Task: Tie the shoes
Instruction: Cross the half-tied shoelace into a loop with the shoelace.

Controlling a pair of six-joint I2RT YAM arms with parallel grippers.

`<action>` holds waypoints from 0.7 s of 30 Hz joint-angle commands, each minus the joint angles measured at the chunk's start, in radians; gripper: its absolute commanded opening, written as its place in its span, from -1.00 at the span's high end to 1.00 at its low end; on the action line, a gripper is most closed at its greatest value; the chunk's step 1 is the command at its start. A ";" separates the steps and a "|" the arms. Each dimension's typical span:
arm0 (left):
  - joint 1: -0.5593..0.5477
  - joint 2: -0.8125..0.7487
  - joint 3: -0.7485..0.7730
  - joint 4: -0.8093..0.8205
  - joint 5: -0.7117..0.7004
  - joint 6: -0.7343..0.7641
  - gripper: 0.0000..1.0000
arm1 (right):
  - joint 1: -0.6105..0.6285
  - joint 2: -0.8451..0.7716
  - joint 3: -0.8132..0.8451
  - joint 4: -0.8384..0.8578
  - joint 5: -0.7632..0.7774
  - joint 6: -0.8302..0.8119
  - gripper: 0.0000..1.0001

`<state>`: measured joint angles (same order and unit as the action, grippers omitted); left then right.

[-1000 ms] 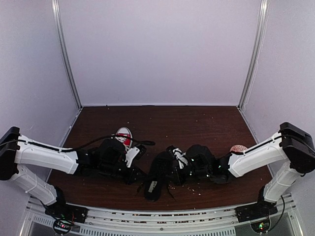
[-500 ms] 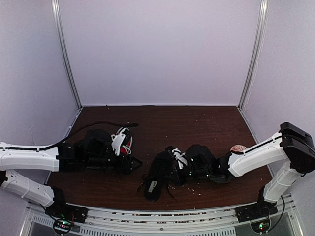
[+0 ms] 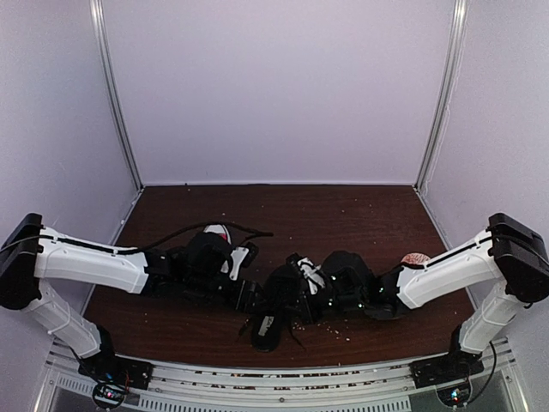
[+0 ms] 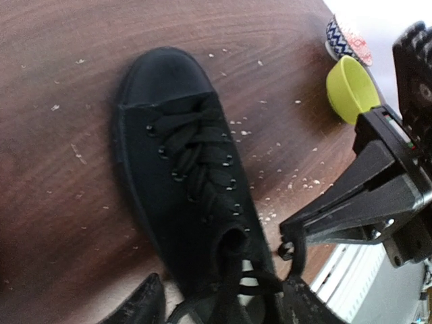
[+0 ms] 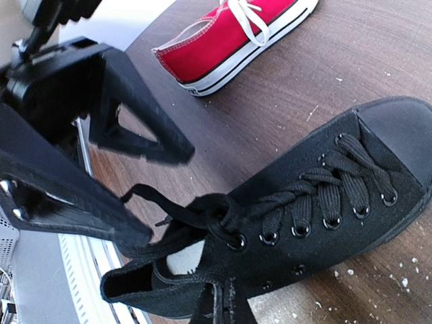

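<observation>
Brown table (image 3: pixel 343 206) holds black shoe (image 4: pixel 182 189), seemingly untied.

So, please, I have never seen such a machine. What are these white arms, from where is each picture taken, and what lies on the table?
You see two robot arms, left arm and right arm, each ending in a two-finger pincer. One picture looks down from above and behind them; the other two come from cameras on their wrists. On the brown table lie a black shoe and a red shoe. The right pincer is shut on the black shoe's loose lace; the left pincer is open and holds nothing.
</observation>
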<state>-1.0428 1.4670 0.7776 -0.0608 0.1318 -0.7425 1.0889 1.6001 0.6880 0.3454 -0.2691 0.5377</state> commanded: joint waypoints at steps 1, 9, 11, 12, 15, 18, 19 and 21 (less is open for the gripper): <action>-0.025 0.006 -0.023 0.101 0.046 -0.029 0.00 | 0.005 0.008 0.047 -0.006 0.014 -0.005 1.00; -0.075 0.016 -0.081 0.117 0.022 -0.058 0.59 | 0.018 0.007 0.085 -0.042 0.005 -0.024 1.00; -0.083 0.013 -0.090 0.117 0.015 -0.061 0.60 | 0.024 0.021 0.094 -0.046 -0.001 -0.025 1.00; -0.083 0.009 -0.090 0.118 0.013 -0.060 0.60 | 0.026 0.028 0.098 -0.047 -0.003 -0.024 1.00; -0.083 -0.018 -0.087 0.085 -0.020 -0.053 0.59 | 0.032 0.059 0.106 -0.046 -0.011 -0.021 1.00; -0.083 -0.075 -0.073 0.016 -0.092 -0.040 0.45 | 0.041 0.072 0.106 -0.047 -0.013 -0.019 1.00; -0.083 -0.097 -0.069 -0.002 -0.114 -0.035 0.36 | 0.043 0.077 0.105 -0.047 -0.014 -0.019 1.00; -0.081 -0.134 -0.061 -0.033 -0.152 -0.030 0.17 | 0.046 0.088 0.102 -0.047 -0.020 -0.018 1.00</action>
<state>-1.1233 1.4174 0.6922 -0.0467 0.0799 -0.7860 1.1240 1.6661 0.7753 0.3046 -0.2768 0.5251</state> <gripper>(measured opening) 0.340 0.009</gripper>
